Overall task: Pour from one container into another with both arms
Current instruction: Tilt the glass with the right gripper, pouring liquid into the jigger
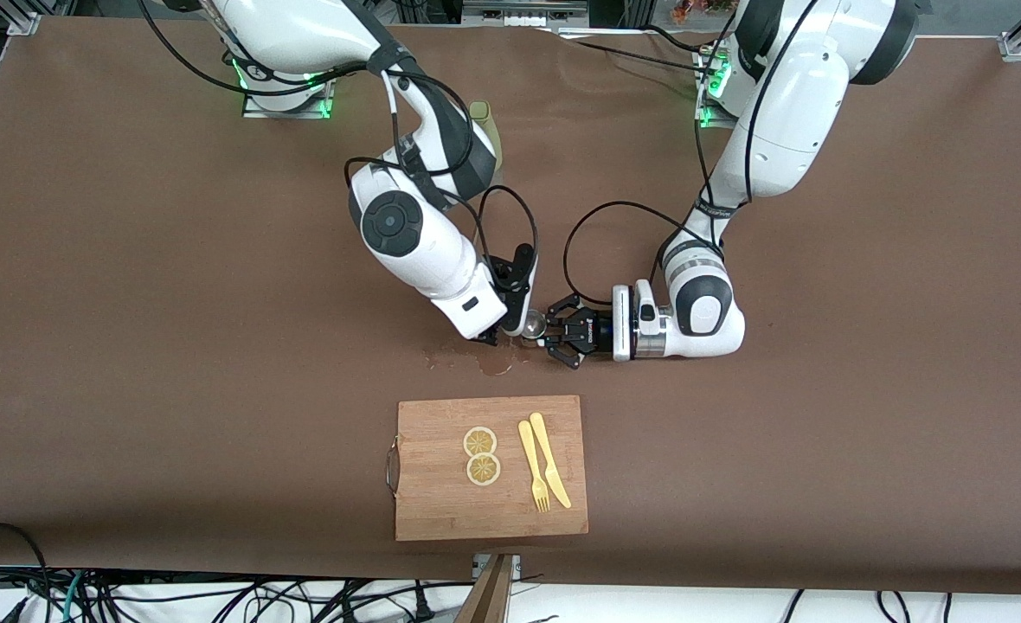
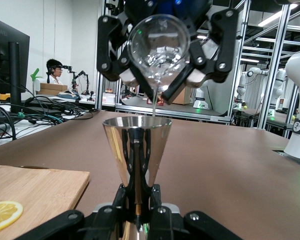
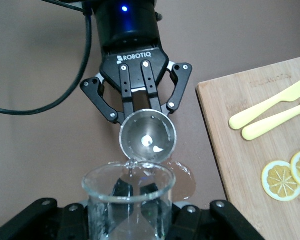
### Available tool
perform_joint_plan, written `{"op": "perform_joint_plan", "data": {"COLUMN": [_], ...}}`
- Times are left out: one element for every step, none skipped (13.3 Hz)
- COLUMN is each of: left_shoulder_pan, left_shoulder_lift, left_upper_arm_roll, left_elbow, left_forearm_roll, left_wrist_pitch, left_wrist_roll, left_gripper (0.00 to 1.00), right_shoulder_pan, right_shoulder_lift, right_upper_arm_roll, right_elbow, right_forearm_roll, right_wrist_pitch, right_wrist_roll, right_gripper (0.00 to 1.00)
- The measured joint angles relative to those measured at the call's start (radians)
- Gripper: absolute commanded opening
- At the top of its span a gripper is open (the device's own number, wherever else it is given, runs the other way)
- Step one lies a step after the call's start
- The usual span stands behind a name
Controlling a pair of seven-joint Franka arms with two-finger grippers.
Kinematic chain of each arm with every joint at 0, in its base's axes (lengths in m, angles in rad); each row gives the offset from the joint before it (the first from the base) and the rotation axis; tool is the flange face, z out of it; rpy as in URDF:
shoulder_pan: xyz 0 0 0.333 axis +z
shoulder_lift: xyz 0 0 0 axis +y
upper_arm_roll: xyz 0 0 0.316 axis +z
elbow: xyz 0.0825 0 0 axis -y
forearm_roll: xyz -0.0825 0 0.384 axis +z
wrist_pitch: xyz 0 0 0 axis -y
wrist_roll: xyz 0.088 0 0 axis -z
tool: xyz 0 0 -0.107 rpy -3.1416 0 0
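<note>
Right claw (image 1: 510, 333): centre of the front frame, at the end of the arm entering from upper left; clenched on a clear glass beaker (image 3: 127, 200); beaker tilted, lip toward the metal cup.
Glass beaker: held off the table, lip just above and beside the cup rim; round mouth facing the left wrist camera at upper centre of that frame (image 2: 159, 47); thin stream of clear liquid falling from lip into cup.
Metal jigger cup (image 2: 136, 150): conical, upright, long axis vertical; centre of the left wrist frame, directly under the beaker lip; open mouth visible at centre of the right wrist frame (image 3: 148, 136), a little liquid glinting inside.
Left claw (image 1: 562, 333): just right of centre in the front frame, arm entering from upper right, wrist lying horizontal; fingers (image 3: 132, 100) closed on the lower half of the jigger cup.
Key relation: beaker lip over cup rim, near its edge rather than its centre; the two claws almost meeting, neither arm idle.
Spill (image 3: 182, 180): wet patch on the brown table (image 1: 130, 346) below the cup; judged risk of further overshoot if tilt increases.
Step in hand: judged mid-pour.
Cutting board (image 1: 491, 467): lower centre of the front frame, carrying two lemon slices (image 1: 481, 455), a yellow fork (image 1: 533, 467) and knife (image 1: 549, 459); well clear of both claws.
</note>
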Motion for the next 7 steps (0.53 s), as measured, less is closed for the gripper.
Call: {"op": "perform_joint_plan", "data": {"left_shoulder_pan": [0.000, 0.000, 0.000, 0.000, 0.000, 0.000, 0.000], "left_shoulder_lift": [0.000, 0.000, 0.000, 0.000, 0.000, 0.000, 0.000], "left_upper_arm_roll": [0.000, 0.000, 0.000, 0.000, 0.000, -0.001, -0.001], "left_elbow": [0.002, 0.005, 0.008, 0.009, 0.010, 0.010, 0.010], "left_forearm_roll": [0.000, 0.000, 0.000, 0.000, 0.000, 0.000, 0.000], "left_wrist_pitch": [0.004, 0.007, 0.010, 0.012, 0.013, 0.014, 0.015], "left_wrist_roll": [0.000, 0.000, 0.000, 0.000, 0.000, 0.000, 0.000], "left_gripper": [0.00, 0.00, 0.00, 0.00, 0.00, 0.00, 0.00], "right_shoulder_pan": [0.006, 0.012, 0.016, 0.016, 0.016, 0.016, 0.016], "right_shoulder_lift": [0.000, 0.000, 0.000, 0.000, 0.000, 0.000, -0.001], "right_upper_arm_roll": [0.000, 0.000, 0.000, 0.000, -0.001, -0.002, -0.003], "right_elbow": [0.000, 0.000, 0.000, 0.000, 0.001, 0.002, 0.004], "right_forearm_roll": [-0.004, -0.011, -0.019, -0.023, -0.024, -0.024, -0.025], "right_wrist_pitch": [0.001, 0.001, 0.002, 0.004, 0.005, 0.006, 0.006], "right_wrist_roll": [0.001, 0.003, 0.006, 0.007, 0.008, 0.013, 0.019], "right_gripper": [0.01, 0.01, 0.01, 0.01, 0.01, 0.01, 0.01]}}
